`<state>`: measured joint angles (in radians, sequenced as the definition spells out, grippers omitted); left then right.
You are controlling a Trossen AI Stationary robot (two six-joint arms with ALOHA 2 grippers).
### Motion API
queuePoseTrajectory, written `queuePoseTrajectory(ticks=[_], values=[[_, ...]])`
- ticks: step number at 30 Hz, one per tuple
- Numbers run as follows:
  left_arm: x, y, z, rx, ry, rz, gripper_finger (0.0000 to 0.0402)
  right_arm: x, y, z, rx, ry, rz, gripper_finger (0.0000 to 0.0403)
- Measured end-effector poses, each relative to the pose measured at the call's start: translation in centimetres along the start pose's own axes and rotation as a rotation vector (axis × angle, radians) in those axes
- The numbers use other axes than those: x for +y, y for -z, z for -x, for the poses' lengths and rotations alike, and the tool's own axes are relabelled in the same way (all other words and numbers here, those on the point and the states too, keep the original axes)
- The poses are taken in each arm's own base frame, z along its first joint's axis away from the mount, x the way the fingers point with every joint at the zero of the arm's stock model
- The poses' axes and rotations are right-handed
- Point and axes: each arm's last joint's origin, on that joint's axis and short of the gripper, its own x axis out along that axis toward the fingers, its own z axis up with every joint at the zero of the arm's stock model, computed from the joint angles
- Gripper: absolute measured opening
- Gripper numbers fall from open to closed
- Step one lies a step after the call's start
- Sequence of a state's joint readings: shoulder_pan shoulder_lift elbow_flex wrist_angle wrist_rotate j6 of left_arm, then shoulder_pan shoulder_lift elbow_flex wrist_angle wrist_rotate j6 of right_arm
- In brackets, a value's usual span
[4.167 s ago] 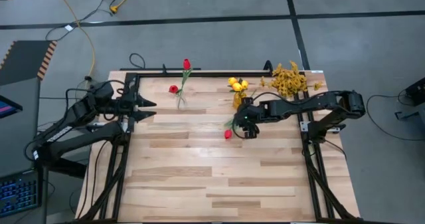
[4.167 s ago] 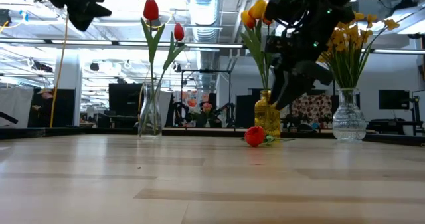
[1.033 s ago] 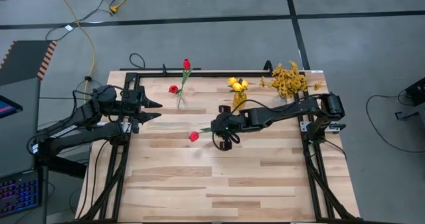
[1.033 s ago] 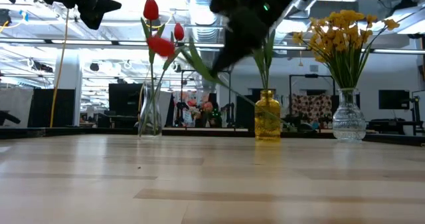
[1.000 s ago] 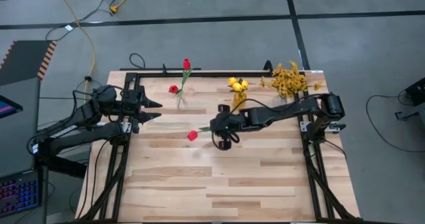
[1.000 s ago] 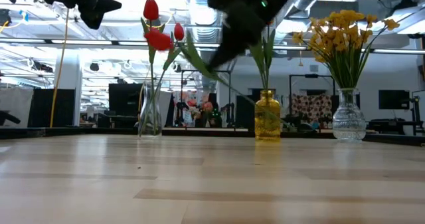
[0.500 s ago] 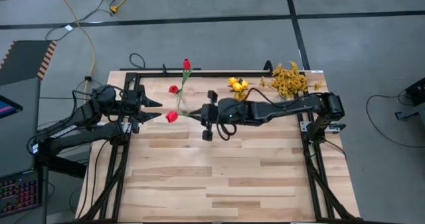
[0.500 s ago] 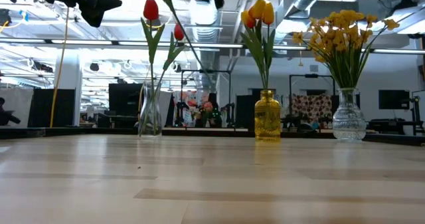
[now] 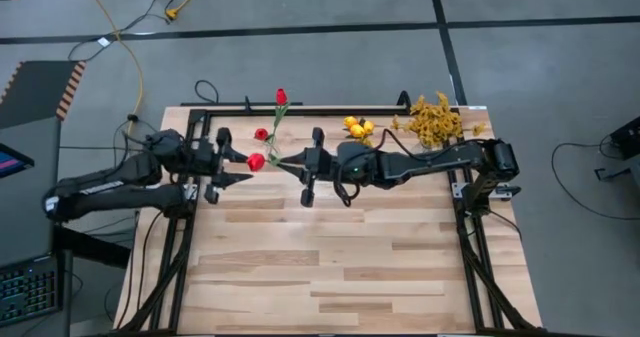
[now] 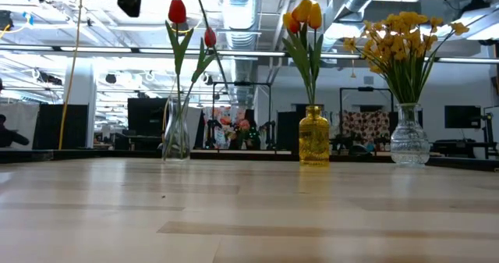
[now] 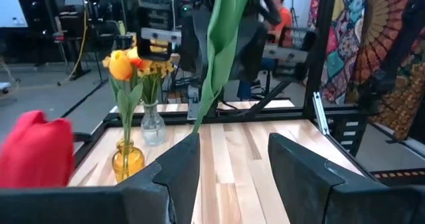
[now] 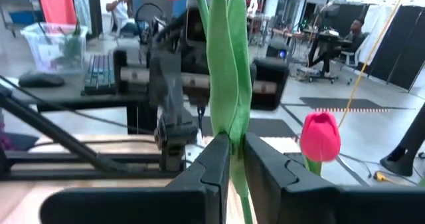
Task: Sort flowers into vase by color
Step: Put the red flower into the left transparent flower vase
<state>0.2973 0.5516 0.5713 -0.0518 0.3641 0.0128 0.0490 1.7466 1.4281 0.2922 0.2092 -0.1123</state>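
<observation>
red tulip (image 9: 256, 162) | held aloft, stem roughly upright | between both arms

Both arms are showing as matte black jointed links with dark cables running along them. The left hand (image 9: 228, 160) and right hand (image 9: 292, 164) are each ending in two blocky black fingers (image 12: 212, 164); a small green light is glowing just behind the right hand.
</observation>
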Motion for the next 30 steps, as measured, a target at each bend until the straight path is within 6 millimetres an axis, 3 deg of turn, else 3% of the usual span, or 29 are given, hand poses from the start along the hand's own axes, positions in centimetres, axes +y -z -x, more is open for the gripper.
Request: queuePoseTrajectory(ticks=[10,30], values=[[0.3,0.1,-3.3,-0.036,-0.019,-0.016,0.0167,-0.1,-1.2,0.1,-0.122,0.012,-0.036,0.0072],[1.0,-0.3,-6.2,-0.173,-0.039,-0.052,0.0167,-0.2,-2.1,0.2,-0.212,0.019,-0.053,0.0072]])
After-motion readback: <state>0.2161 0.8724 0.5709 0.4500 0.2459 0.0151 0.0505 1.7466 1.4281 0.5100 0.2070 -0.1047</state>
